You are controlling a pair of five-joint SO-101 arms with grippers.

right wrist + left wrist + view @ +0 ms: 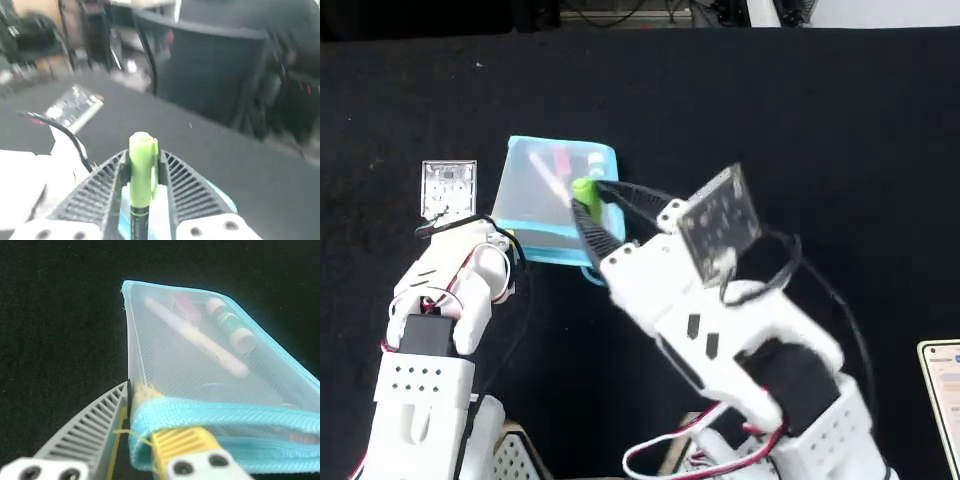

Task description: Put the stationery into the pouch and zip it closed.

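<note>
The pouch point(545, 205), clear mesh with a blue border, lies on the black table point(770, 100) at about 10 o'clock from its middle; a white pen point(195, 337) and a small tube point(230, 322) are already inside. The left pincer point(142, 412) is clamped on the pouch's corner at 7 o'clock, I think to hold it steady; the right pincer point(143, 156), at the pouch's 4 o'clock, grips a green marker point(140, 187) whose end stands out over the pouch, probably ready to slide in; the zipping, as I judge, is still to come.
</note>
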